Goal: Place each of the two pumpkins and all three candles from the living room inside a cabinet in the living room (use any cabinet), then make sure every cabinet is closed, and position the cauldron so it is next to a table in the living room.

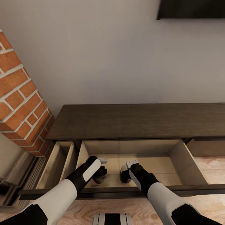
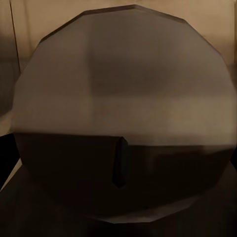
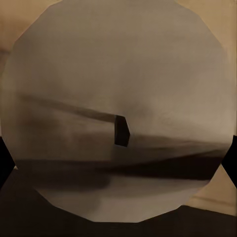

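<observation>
The cabinet is a long, low dark-brown unit with its wide middle drawer pulled open, showing a tan interior. Both my arms reach down into that drawer. In the head view my left gripper and right gripper hang side by side just above the drawer floor, near its front. The left wrist view looks from very close onto the round pale top of a candle with its wick nub. Another candle with a wick sits equally close in the right wrist view. Each candle appears held. No pumpkins or cauldron are in view.
A narrower drawer stands open left of the middle one. A brick column rises at the left, touching the cabinet's end. Another drawer front at the right is shut. A dark screen hangs on the wall above.
</observation>
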Controlling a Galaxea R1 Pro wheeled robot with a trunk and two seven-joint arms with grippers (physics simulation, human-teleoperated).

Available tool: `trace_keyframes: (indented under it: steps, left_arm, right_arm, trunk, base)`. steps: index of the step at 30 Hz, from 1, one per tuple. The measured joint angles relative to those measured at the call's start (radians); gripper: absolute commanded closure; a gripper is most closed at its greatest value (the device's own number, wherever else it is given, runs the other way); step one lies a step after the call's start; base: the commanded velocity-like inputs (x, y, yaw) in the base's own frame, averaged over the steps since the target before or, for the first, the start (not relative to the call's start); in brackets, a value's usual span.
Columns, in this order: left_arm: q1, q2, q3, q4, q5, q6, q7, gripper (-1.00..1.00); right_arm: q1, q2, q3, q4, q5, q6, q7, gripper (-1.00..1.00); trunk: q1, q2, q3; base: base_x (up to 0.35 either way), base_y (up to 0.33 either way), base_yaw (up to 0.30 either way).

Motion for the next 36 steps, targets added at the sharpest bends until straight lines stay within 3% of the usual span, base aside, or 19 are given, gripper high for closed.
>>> trace_keyframes:
  steps: [13, 15, 19, 21, 23, 25, 36]
  left_arm:
    - [0.000, 0.005, 0.004, 0.008, -0.001, -0.002, -0.005, 1.00]
    - [0.000, 0.005, 0.005, 0.009, 0.000, -0.032, -0.013, 1.00]
    - [0.002, 0.004, 0.002, 0.084, -0.003, -0.155, -0.045, 1.00]
    - [0.001, 0.004, 0.001, 0.119, 0.001, -0.179, -0.086, 1.00]
    - [0.002, 0.002, 0.001, 0.167, 0.002, -0.188, -0.143, 1.00]
    - [0.001, -0.003, 0.001, 0.205, -0.001, -0.191, -0.162, 1.00]
    - [0.001, -0.009, 0.001, 0.243, -0.003, -0.195, -0.171, 1.00]
  right_arm:
    - [0.000, 0.002, 0.007, -0.002, 0.000, 0.012, -0.002, 1.00]
    - [0.000, 0.002, 0.007, -0.002, -0.002, 0.033, -0.002, 1.00]
    - [0.000, 0.002, 0.006, -0.004, -0.001, 0.066, -0.002, 1.00]
    - [0.000, 0.002, 0.006, -0.005, -0.001, 0.069, -0.003, 1.00]
    - [0.000, 0.002, 0.005, -0.004, -0.002, 0.070, -0.003, 1.00]
    - [0.000, 0.002, 0.005, -0.004, -0.002, 0.070, -0.003, 1.00]
    - [0.000, 0.003, 0.005, -0.001, -0.005, 0.061, -0.003, 1.00]
  trunk:
    - [0.000, 0.000, 0.000]
    - [0.000, 0.000, 0.000]
    - [0.000, 0.000, 0.000]
    - [0.000, 0.000, 0.000]
    - [0.000, 0.000, 0.000]
    - [0.000, 0.000, 0.000]
    - [0.000, 0.000, 0.000]
  base:
    - [0.088, 0.000, 0.000]
    - [0.042, 0.000, 0.000]
    - [0.009, 0.000, 0.000]
    - [0.002, 0.000, 0.000]
    - [0.000, 0.000, 0.000]
    - [0.000, 0.000, 0.000]
    - [0.000, 0.000, 0.000]
